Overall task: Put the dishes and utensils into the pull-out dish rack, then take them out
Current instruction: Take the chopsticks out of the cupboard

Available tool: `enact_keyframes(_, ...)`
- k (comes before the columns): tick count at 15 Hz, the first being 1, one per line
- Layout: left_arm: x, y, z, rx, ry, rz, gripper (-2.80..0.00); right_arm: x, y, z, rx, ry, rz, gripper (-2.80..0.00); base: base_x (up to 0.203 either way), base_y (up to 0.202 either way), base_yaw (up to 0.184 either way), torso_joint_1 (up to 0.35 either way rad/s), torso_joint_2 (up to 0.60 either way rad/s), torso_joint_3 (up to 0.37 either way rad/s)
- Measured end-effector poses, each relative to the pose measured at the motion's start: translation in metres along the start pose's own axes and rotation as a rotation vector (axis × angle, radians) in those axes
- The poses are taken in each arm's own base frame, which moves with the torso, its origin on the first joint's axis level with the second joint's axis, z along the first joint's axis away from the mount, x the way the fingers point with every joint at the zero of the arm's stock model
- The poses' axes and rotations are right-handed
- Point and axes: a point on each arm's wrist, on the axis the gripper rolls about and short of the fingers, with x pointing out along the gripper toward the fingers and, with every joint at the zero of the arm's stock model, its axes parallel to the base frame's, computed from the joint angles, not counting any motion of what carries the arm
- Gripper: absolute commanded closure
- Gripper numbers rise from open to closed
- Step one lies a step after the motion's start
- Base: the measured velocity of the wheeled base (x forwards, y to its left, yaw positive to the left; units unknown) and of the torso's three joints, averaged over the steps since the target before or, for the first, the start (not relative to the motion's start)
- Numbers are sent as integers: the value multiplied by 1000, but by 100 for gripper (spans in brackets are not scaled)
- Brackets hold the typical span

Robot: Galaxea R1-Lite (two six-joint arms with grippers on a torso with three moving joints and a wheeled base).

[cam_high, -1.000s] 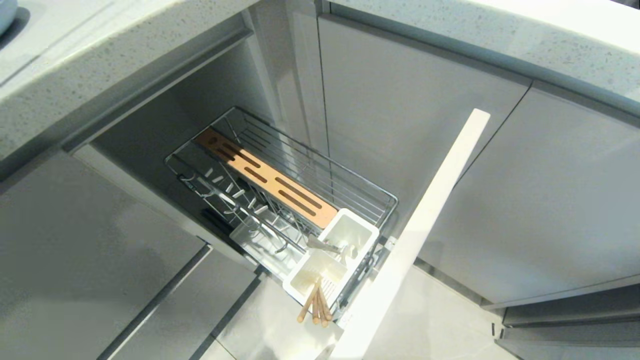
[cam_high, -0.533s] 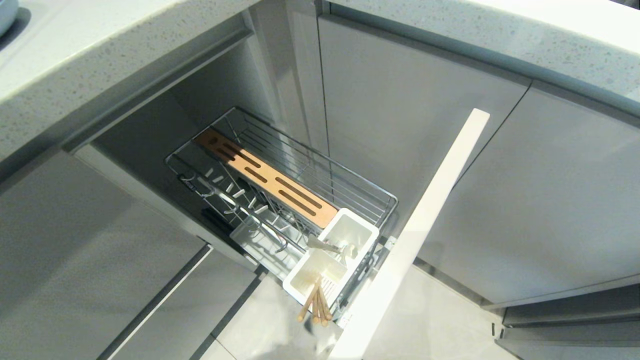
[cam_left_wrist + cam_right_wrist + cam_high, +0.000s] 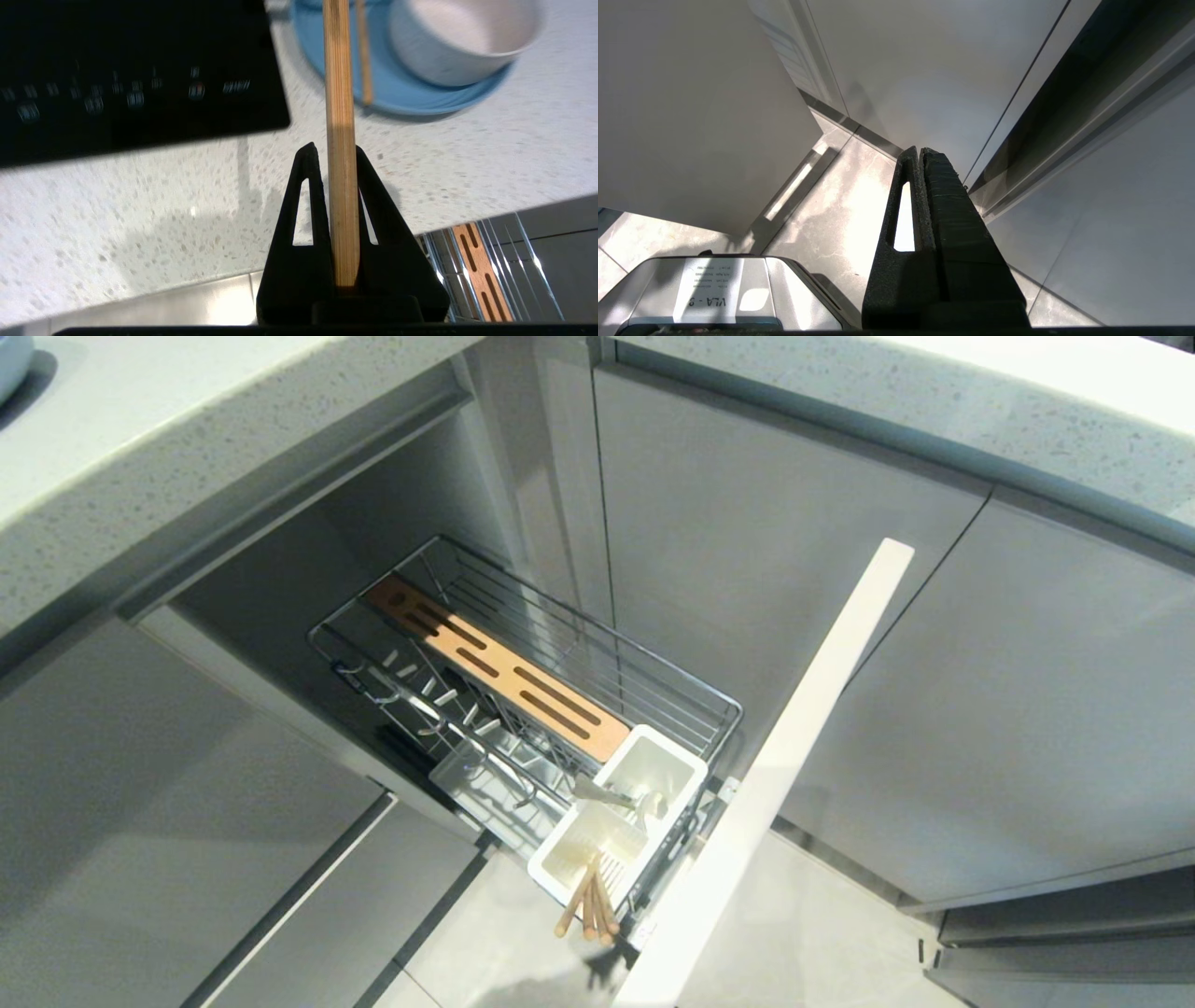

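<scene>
The left end effector [image 3: 337,154] is clenched on one wooden chopstick [image 3: 340,140], above the worktop [image 3: 140,196] near its front edge, by the light-blue plate [image 3: 402,100] carrying the cream bowl [image 3: 460,37] and another chopstick [image 3: 364,56]. Loading seems underway: next, put this stick in the rack's white caddy. More chopsticks [image 3: 590,905] and a metal utensil [image 3: 611,795] are in the rack's white caddy [image 3: 644,756]. The right end effector [image 3: 920,156] is parked, closed and empty.

My left gripper [image 3: 334,154] is clamped tight on a chopstick [image 3: 340,140], held out above the desk [image 3: 140,210] edge. My right gripper [image 3: 920,154] hangs low beside the cabinet front, jaws pressed together on nothing. Neither arm shows from my head camera.
</scene>
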Motion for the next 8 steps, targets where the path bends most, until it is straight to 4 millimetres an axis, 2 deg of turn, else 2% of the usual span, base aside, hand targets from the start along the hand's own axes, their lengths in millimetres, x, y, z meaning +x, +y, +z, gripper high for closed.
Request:
enact_keyframes(2,17,3,0,-66,70,4,0,0,0,0,0,0,0,0,0,0,0,0,0,0)
enact_keyframes(8,63,4,12,-239,219,-187,0,0,0,0,0,0,0,0,0,0,0,0,0,0)
